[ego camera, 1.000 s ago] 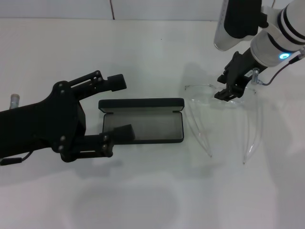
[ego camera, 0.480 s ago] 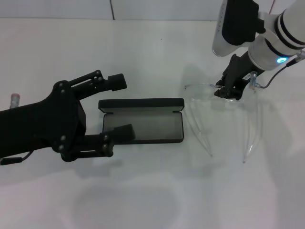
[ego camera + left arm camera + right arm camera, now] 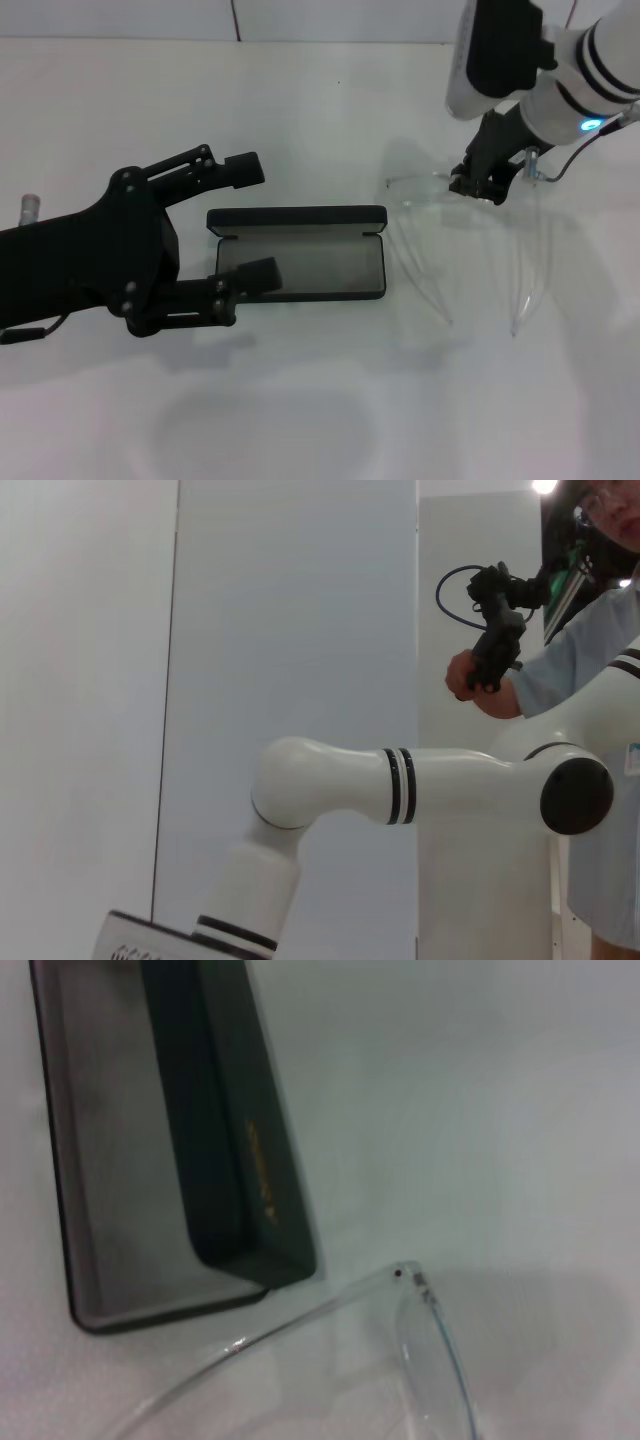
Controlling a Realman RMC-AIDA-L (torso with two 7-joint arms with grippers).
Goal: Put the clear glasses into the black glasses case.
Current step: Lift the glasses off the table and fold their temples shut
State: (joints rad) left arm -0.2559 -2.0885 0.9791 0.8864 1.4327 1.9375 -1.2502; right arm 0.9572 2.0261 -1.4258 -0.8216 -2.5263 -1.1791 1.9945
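Right tool (image 3: pixel 480 186) on clear glasses (image 3: pixel 470 250) front.

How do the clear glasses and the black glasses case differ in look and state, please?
The clear plastic glasses are transparent, thin and spread out with arms unfolded; the slim rectangular black glasses case is opaque, boxy and lies open and empty, showing grey lining. The right gripper is at the glasses; the left gripper is held open well above the case. Both are on the white table.

Bright, even overhead light washes the white desk (image 3: pixel 320 420) almost to glare. Soft grey shadows lie near the left claw (image 3: pixel 250 222) and below the clear glasses (image 3: pixel 470 250). The right wrist view is blurred throughout, softening the black glasses case (image 3: pixel 230 1150).
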